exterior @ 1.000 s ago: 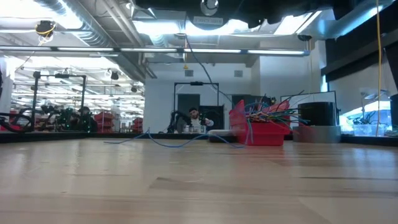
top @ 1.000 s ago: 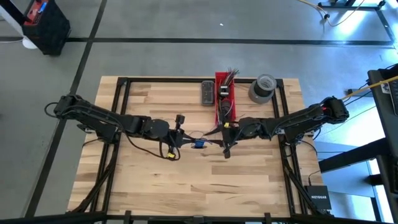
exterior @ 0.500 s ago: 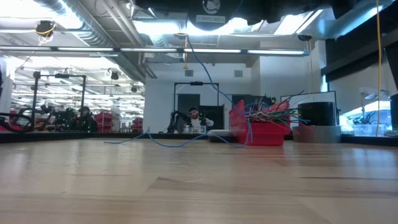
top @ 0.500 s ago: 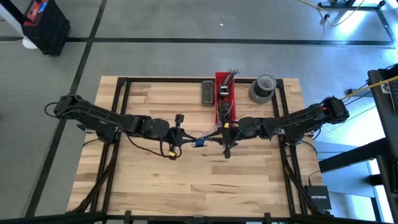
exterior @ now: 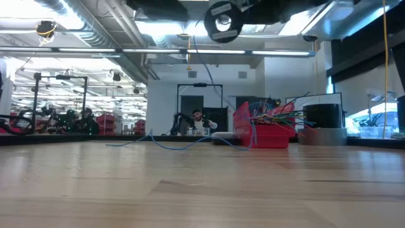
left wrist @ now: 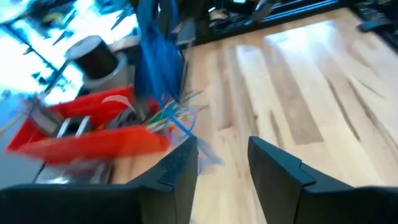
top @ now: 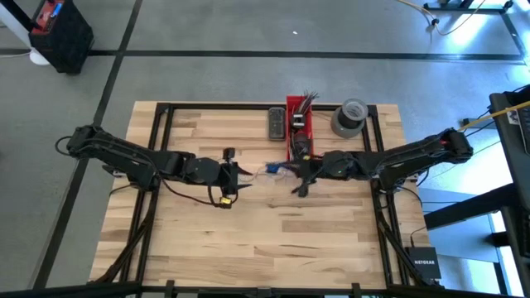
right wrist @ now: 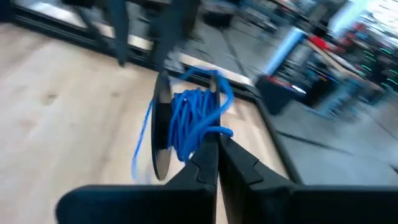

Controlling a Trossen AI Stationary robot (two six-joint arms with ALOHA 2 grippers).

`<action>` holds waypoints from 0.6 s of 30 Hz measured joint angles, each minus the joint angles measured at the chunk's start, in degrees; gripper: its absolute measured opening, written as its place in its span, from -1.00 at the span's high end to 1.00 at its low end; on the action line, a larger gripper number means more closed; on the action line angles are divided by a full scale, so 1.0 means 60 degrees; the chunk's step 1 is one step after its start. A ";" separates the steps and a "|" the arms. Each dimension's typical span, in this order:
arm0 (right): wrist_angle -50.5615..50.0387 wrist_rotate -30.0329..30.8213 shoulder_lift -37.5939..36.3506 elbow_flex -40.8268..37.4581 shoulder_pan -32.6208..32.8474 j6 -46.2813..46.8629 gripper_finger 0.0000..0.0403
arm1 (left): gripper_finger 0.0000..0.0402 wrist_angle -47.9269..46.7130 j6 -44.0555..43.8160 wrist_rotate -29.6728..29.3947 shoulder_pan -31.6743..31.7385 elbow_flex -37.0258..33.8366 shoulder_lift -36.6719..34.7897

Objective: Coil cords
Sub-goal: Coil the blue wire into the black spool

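The right hand (right wrist: 217,149) is clamped on a bundle of blue cord (right wrist: 196,118), blurred, near the desk's (top: 248,240) middle. The left hand (left wrist: 222,165) stands empty with fingers apart, just beside it. Toward the far edge, a red bin (top: 300,132) holds multicoloured wire ends (left wrist: 171,115), its other contents unclear.

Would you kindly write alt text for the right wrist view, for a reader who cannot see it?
The right gripper, fingers shut, holds a bundle of coiled blue cord above the wooden table. A loose loop of the cord hangs toward the table, and the background is blurred.
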 joint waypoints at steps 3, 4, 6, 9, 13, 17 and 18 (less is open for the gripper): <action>-0.0336 0.0964 -0.0363 0.0017 0.0302 0.0162 0.98 | 0.31 -0.0194 -0.0334 -0.0382 0.0089 0.0007 -0.0130; -0.0440 0.1289 -0.0418 0.0017 0.0441 0.0201 0.98 | 0.31 -0.0201 -0.0354 -0.0405 0.0129 0.0007 -0.0120; -0.0456 0.1746 -0.0468 0.0013 0.0605 0.0243 0.98 | 0.31 -0.0134 -0.0395 -0.0402 0.0186 0.0007 0.0054; -0.0392 0.1971 -0.0477 0.0013 0.0683 0.0256 0.98 | 0.31 -0.0068 -0.0464 -0.0333 0.0282 0.0007 0.0374; -0.0388 0.1994 -0.0477 0.0013 0.0675 0.0256 0.98 | 0.31 0.0208 -0.0368 -0.0331 0.0526 0.0004 0.0643; -0.0395 0.1987 -0.0477 0.0013 0.0679 0.0252 0.98 | 0.31 0.1039 -0.0366 -0.0348 0.0918 0.0004 0.0904; -0.0369 0.1987 -0.0474 0.0013 0.0679 0.0252 0.98 | 0.31 0.1156 -0.0366 -0.0344 0.1014 0.0004 0.1010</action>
